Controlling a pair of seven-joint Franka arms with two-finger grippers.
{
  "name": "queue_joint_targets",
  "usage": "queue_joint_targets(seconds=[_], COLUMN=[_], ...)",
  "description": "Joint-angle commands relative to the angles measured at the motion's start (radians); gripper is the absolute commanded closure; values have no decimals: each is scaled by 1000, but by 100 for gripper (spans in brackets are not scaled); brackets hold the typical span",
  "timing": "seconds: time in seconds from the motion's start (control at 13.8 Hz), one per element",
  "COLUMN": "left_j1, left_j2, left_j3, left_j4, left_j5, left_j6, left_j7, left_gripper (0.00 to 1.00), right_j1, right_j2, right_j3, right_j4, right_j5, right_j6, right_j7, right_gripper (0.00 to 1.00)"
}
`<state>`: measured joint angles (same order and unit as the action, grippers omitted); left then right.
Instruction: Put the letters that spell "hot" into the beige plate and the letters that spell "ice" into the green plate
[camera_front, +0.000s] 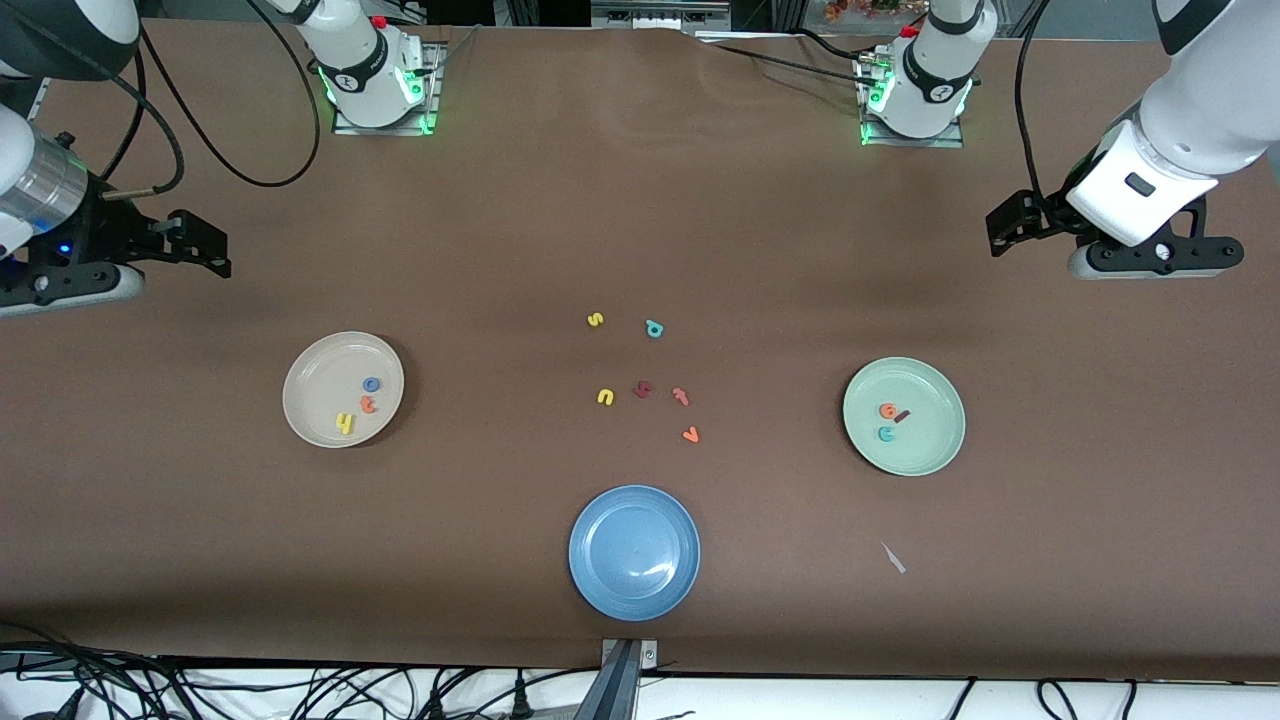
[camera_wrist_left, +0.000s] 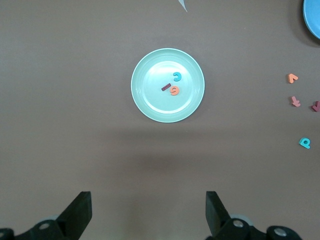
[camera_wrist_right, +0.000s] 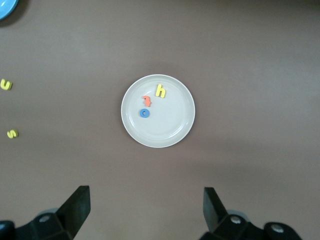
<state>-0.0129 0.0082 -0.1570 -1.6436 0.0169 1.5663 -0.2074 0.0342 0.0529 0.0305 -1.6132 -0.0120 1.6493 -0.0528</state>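
Note:
The beige plate (camera_front: 320, 385) lies toward the right arm's end of the table. In it are the yellow h (camera_front: 345, 424), the blue o (camera_front: 371, 384) and the orange t (camera_front: 368, 404). The green plate (camera_front: 930, 432), toward the left arm's end, holds the orange e (camera_front: 887, 410), the dark red i (camera_front: 902, 415) and the teal c (camera_front: 886, 433). My right gripper (camera_front: 205, 248) hangs open and empty over bare table beside the beige plate (camera_wrist_right: 165, 127). My left gripper (camera_front: 1005, 225) is open and empty too, over bare table beside the green plate (camera_wrist_left: 150, 102).
A blue plate (camera_front: 634, 590) sits nearest the front camera at mid-table. Loose letters lie in the middle: yellow s (camera_front: 595, 320), teal a (camera_front: 654, 328), yellow n (camera_front: 605, 397), a dark red letter (camera_front: 642, 390), pinkish t (camera_front: 681, 396), orange v (camera_front: 690, 434). A white scrap (camera_front: 893, 558) lies nearer the front camera than the green plate.

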Motion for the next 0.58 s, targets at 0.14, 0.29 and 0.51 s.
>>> queue_joint_targets(seconds=[0.14, 0.29, 0.51], left_j1=[2, 2, 5], left_j2=[9, 9, 9], left_j3=[1, 1, 1], left_j4=[24, 24, 25], left_j5=[-21, -21, -21], left_j6=[-18, -18, -18], left_j7=[-1, 0, 0], left_gripper=[0, 0, 0], right_j1=[-56, -63, -86], right_j2=[-36, -36, -38], right_j3=[12, 12, 11], right_j4=[-5, -5, -7], right_j5=[-9, -8, 0], right_j6=[-22, -17, -14], right_j7=[56, 15, 16], right_gripper=[0, 0, 0])
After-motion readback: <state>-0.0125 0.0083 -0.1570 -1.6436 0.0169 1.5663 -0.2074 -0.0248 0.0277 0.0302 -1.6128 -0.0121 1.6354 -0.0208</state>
